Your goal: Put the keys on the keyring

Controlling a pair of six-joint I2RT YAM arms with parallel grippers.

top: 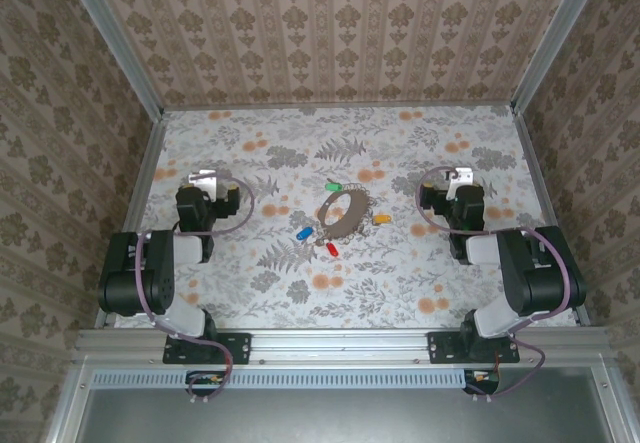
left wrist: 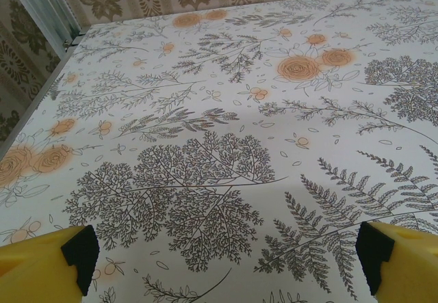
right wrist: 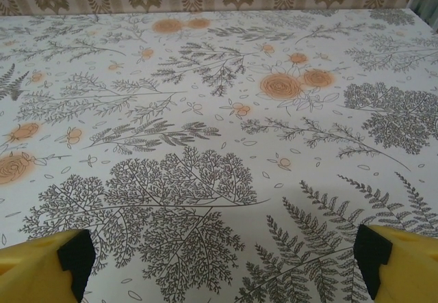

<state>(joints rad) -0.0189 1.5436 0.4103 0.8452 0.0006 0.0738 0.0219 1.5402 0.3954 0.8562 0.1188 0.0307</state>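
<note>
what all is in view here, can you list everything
keyring: one, grey-brown loop, middle of the table
green key: one, green head, just behind the keyring
yellow key: one, yellow-orange head, right of the keyring
blue key: one, blue head, near-left of the keyring
red key: one, red head, on the near side of the keyring
table: one, white with grey fern and orange flower print
walls: three, beige patterned, around the table
left arm: one, black and grey, near left; jaws open, yellow fingers over bare table
right arm: one, black and grey, near right; jaws open, yellow fingers over bare table
</note>
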